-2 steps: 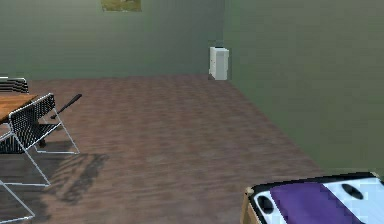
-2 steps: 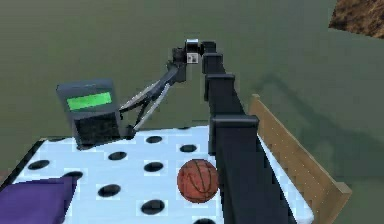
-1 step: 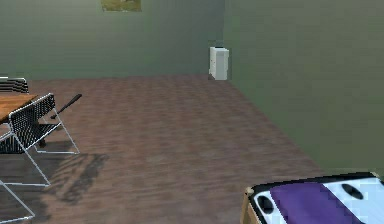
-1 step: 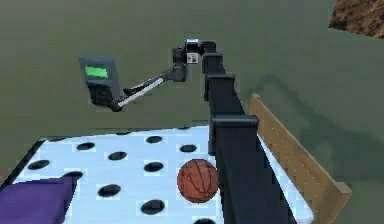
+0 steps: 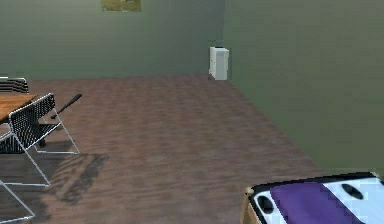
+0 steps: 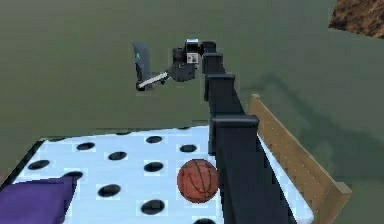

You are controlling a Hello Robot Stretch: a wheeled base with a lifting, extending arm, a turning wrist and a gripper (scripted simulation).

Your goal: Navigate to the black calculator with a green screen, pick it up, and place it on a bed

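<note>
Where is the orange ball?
The orange ball lies on the spotted bed, low in the arm side view, just left of the dark arm.

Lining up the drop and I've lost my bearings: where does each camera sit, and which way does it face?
Forward view: on the robot, facing ahead and somewhat down, across the floor to a table, chairs and far wall.
Arm side view: on the robot's body, facing out sideways over the bed; its arm and claw rise above it.
Shared: the bed's purple cover.
</note>
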